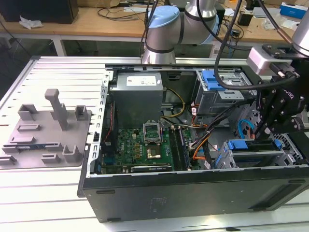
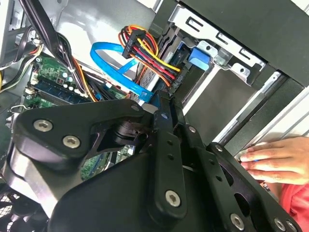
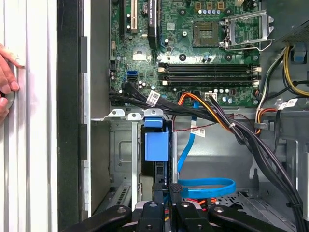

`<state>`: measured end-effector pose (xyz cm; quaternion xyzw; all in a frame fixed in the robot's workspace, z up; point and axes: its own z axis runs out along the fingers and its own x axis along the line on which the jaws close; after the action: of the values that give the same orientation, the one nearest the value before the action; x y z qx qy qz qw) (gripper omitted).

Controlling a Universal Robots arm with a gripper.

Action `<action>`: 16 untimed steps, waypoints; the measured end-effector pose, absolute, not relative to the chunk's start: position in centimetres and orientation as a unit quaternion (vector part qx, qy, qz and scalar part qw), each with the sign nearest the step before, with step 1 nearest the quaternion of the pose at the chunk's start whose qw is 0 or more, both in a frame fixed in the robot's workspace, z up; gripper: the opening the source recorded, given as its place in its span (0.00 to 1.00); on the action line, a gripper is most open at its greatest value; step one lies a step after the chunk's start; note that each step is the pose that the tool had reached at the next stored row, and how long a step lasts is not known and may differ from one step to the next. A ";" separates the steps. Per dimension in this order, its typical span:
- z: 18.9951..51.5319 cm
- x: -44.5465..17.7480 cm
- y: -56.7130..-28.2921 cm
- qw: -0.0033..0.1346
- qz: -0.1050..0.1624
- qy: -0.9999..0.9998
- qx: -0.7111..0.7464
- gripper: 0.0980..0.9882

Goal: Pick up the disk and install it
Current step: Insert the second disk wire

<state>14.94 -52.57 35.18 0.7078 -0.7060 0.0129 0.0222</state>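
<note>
- The gripper (image 1: 263,129) hangs low inside the open computer case (image 1: 193,198), right over the drive cage. The jaws are nearly closed, but whether they are pinching something cannot be told.
- The disk (image 1: 255,145) looks to sit on edge in the cage directly below the jaws, with its blue carrier showing at both ends. How deep it is seated is unclear.
- The blue data cable (image 3: 203,186) loops just beside the jaws, so any sideways drift could snag it or tug its plug.
- The bundle of power wires (image 2: 145,48) is near the jaws, where it could get pinched against the cage.
- The blue latch (image 3: 157,145) stands just ahead of the jaws. A skewed push could jam the carrier there.
- A person's hand (image 2: 270,157) rests on the table top beside the case, well apart from the jaws. A nudge from it would shift the case.
</note>
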 end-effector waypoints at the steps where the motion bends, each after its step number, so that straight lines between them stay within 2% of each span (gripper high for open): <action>1: 35.1 14.9 -52.6 0.022 0.013 -0.706 0.708 0.07; 16: 34.4 15.1 -52.6 0.022 0.013 -0.706 0.708 0.07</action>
<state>15.06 -52.59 34.37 0.7078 -0.7060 0.0129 0.0222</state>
